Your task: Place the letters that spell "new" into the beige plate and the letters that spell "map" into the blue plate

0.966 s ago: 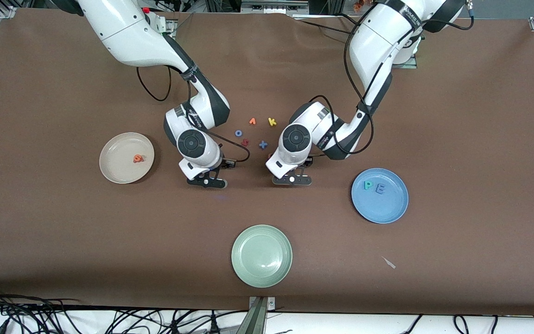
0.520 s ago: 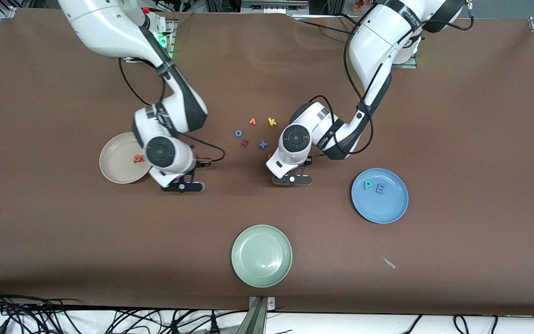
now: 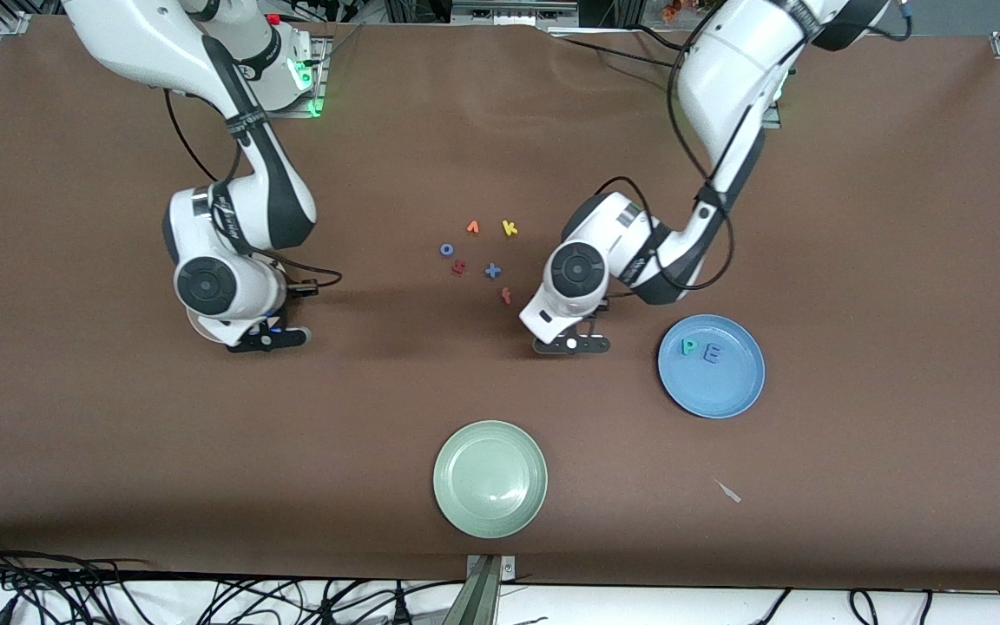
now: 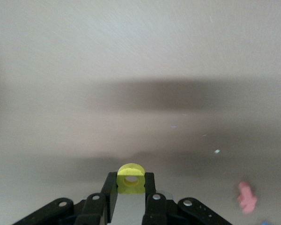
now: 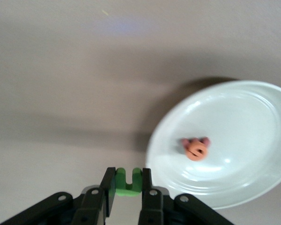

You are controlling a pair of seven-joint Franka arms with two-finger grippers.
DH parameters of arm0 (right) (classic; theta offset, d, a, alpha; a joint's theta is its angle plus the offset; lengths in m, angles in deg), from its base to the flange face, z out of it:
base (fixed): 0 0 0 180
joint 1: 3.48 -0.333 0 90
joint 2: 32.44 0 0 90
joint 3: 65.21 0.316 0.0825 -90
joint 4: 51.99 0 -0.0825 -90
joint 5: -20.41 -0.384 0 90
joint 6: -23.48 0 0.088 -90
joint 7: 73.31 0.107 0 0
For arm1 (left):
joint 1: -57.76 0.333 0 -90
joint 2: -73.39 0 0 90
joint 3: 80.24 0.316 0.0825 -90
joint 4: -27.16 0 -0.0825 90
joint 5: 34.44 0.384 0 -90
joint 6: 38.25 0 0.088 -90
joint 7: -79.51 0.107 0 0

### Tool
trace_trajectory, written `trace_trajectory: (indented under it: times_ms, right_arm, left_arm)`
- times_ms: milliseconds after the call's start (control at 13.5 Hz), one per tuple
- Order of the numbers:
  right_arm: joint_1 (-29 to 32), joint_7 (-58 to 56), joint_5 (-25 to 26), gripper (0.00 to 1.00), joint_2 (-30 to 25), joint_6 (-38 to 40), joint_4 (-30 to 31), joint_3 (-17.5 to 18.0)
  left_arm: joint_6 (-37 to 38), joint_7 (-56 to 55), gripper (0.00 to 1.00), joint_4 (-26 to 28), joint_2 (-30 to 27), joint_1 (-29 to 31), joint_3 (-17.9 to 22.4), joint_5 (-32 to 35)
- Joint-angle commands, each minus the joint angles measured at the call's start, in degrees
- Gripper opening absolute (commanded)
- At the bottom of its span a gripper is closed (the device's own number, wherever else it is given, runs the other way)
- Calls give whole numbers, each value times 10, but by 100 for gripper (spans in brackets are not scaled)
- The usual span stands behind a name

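A: Item — right hand point(image 5: 124, 190), clamped on the green n point(image 5: 128, 182), just beside the rim of the beige plate point(image 5: 253, 197); orange e point(image 5: 196, 149) and a pink piece are lodged together in it. Handling?

B: The n is to be carried over the bare middle of the plate, lowered close, then let go — not dropped on the pile.

A: Item — left hand point(image 4: 130, 194)?

B: Closed on the yellow a point(image 4: 130, 177), over the surface near the blue plate point(image 3: 730, 395), where the teal p point(image 3: 688, 346) and blue e point(image 3: 711, 353) are lodged.

A: Obscured?

B: In the front view the beige plate is all but covered by the right arm; the pink piece's shape cannot be read.
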Motion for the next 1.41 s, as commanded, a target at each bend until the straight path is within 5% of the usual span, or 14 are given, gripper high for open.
trace_trajectory:
  times_ms: [0, 223, 372, 743, 817, 966, 1337]
  right_arm:
    - [-6, -64, 6, 15, -66, -99, 129, -34]
    - [-5, -131, 5, 24, -52, -141, 142, -67]
    - [-3, -121, -3, 100, -51, -128, 129, -69]
    - [-25, -73, -5, 100, -49, 130, -58, -60]
    - [-26, -72, -5, 100, -50, 169, -87, -60]
    - [-28, -72, -7, 100, -51, 235, -134, -59]
    - [-14, -76, -29, 100, -66, 342, -217, -65]
  left_arm:
    - [77, 133, 9, 16, -63, 62, -3, 9]
    - [94, 242, 10, 25, -70, 124, -2, 10]
    - [86, 310, 10, 28, -57, 164, -1, 25]
    - [-56, 370, 15, 36, -14, 210, -2, 61]
    - [-71, 381, 28, 36, -11, 212, -2, 62]
    - [-75, 398, 100, 35, -10, 219, -3, 60]
    - [38, 408, 100, 8, -84, 220, -9, 49]
